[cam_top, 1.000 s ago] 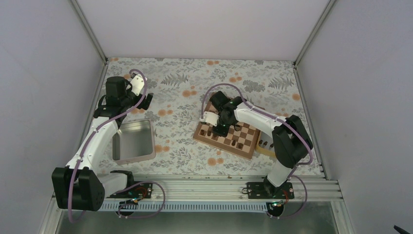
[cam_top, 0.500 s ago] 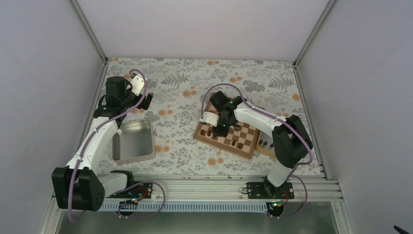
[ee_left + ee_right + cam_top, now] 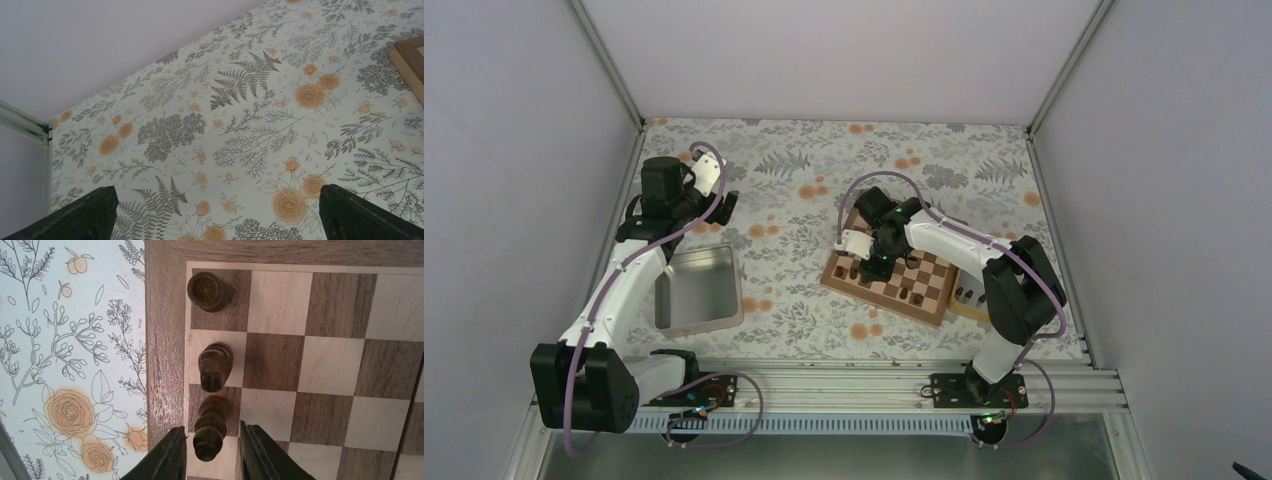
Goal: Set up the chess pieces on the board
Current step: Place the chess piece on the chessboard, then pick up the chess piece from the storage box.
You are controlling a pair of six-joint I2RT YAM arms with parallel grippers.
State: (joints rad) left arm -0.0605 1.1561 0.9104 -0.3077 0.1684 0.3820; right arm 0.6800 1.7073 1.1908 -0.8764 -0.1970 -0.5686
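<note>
Our right claw [image 3: 212, 431] stands half open astride a dark chess piece [image 3: 214, 415]. We see a sliver of gap at each finger, so we judge that nothing is gripped. The piece stands upright on the board [image 3: 160, 340], in the file that runs along the border. From the wrist its long axis reads 12 to 6 o'clock, base seemingly at 12 and head at 6, centred between the fingers.

Just beside it at 12 o'clock stands a knight [image 3: 215, 365], and beyond that a rook [image 3: 205, 290] fills the corner square. We judge the coming move should follow the piece's own axis, straight up and away. Any drift toward 12 would knock the knight. At 9 o'clock, past the border, lies the flowered surface [image 3: 60, 340].

From above, more dark pieces [image 3: 909, 292] stand along the board's near edge. A pale tray [image 3: 969, 305] peeks out at 4 o'clock from the claw, mostly hidden by the right arm, which is clearly the nearer one. A grey tin [image 3: 699, 290] sits at 9 o'clock, well apart. Our left claw [image 3: 216, 189] hangs spread wide over the bare cloth at 10 o'clock, holding nothing.
</note>
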